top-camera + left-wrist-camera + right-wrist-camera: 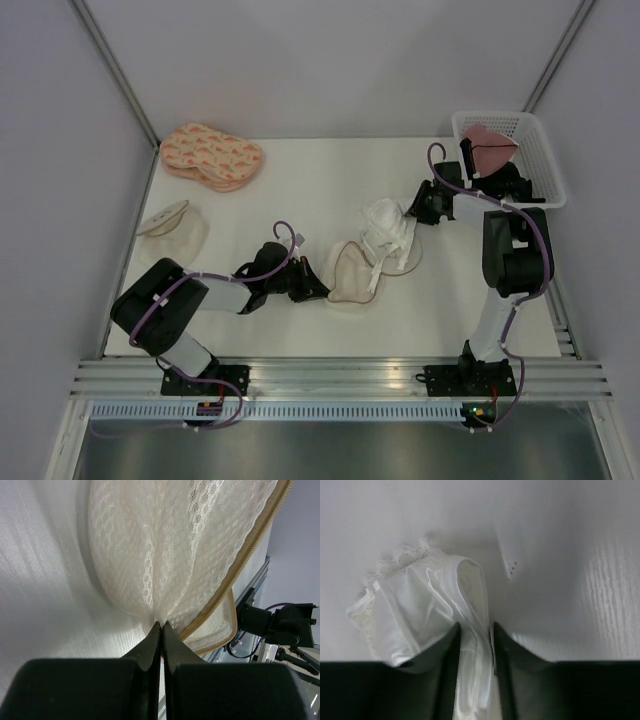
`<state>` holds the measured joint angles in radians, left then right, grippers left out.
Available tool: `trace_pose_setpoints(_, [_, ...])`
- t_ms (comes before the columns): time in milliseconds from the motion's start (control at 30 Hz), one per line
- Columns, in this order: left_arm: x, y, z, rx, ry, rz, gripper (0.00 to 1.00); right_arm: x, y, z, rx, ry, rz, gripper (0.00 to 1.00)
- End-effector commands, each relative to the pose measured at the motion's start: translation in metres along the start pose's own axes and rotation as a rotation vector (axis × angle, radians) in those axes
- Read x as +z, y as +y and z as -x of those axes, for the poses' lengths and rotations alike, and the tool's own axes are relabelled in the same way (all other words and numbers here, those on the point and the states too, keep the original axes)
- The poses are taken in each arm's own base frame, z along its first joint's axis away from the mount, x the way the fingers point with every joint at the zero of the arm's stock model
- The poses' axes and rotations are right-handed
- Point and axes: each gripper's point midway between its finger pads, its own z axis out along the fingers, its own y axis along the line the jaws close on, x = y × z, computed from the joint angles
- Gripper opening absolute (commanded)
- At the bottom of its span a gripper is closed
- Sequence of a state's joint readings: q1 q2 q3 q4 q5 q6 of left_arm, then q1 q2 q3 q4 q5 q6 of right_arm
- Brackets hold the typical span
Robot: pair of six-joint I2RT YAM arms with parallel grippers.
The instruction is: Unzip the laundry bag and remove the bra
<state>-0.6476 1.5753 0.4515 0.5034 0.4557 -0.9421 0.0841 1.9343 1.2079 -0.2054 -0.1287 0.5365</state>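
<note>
The laundry bag (350,272) lies open at the table's middle, cream mesh with a tan zip rim. My left gripper (308,285) is at its left edge, shut on a pinch of the mesh (165,545); the tan zip rim (245,560) curves past on the right in the left wrist view. The white bra (385,228) lies bunched on the bag's right half. My right gripper (416,212) is at the bra's right side, closing on a fold of the satin bra (420,605), which fills the gap between the fingers (449,645).
A peach patterned padded pair (212,155) lies at the back left. A plain translucent round pouch (172,225) lies at the left edge. A white basket (535,175) at the back right holds a pink garment (490,143).
</note>
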Motion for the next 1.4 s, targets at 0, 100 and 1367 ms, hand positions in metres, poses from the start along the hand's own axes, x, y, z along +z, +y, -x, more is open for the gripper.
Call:
trace_pose_setpoints(0, [-0.003, -0.011, 0.005, 0.032, -0.014, -0.036, 0.02, 0.013, -0.007, -0.026, 0.015, 0.081, 0.022, 0.27])
trace_pose_setpoints(100, [-0.003, -0.012, 0.005, 0.032, -0.016, -0.038, 0.02, 0.013, -0.007, -0.029, 0.01, 0.09, 0.025, 0.01])
trace_pose_setpoints(1367, [-0.01, -0.014, 0.0, 0.04, 0.011, -0.023, 0.02, -0.265, -0.022, 0.35, 0.198, -0.772, 0.113, 0.0])
